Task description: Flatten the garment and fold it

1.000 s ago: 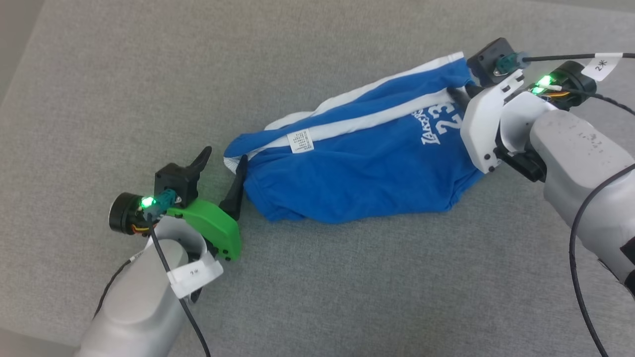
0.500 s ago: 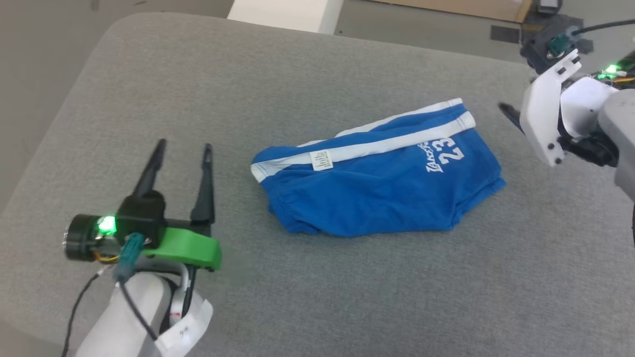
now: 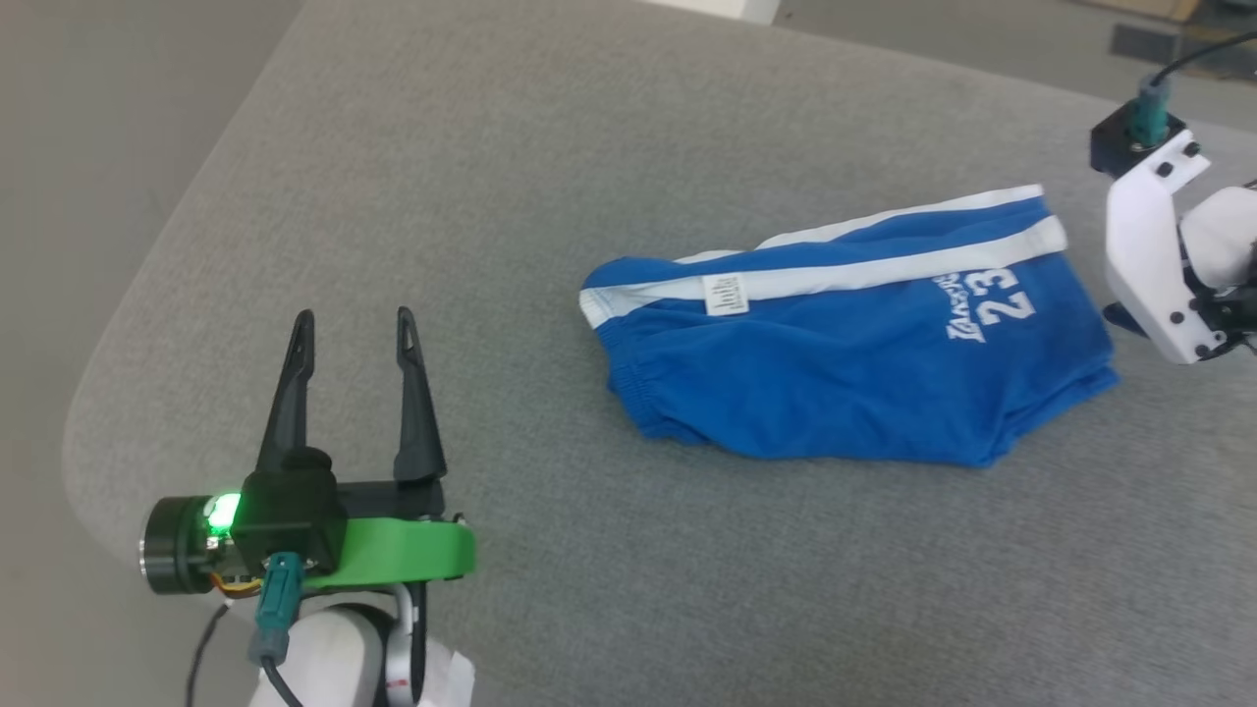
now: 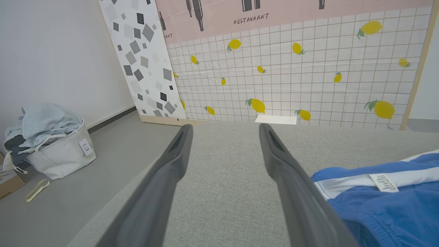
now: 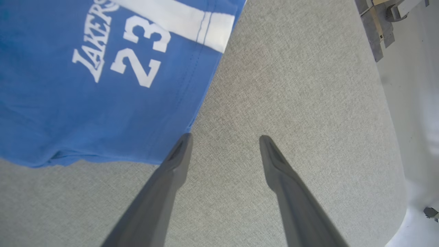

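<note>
The bright blue shorts (image 3: 854, 353) lie folded lengthwise on the grey cushion, white stripe along the far side, small tag (image 3: 724, 294) near the waistband end, white "LAKERS 23" at the right end (image 5: 120, 55). My left gripper (image 3: 354, 329) is open at the lower left, well clear of the waistband (image 4: 363, 206). My right gripper (image 5: 223, 139) is open above bare cushion just off the shorts' hem end; in the head view its white mount (image 3: 1159, 255) hides the fingers. Nothing is held.
The grey cushion (image 3: 550, 177) ends in a rounded edge at the left, with floor beyond. A white bag of laundry (image 4: 51, 144) stands on the floor. Patterned panels (image 4: 291, 68) lean behind the cushion's far edge.
Both grippers have let go of the shorts and drawn back from their ends. The left gripper now points away, open. The camera has shifted too. The shorts lie much as before.
</note>
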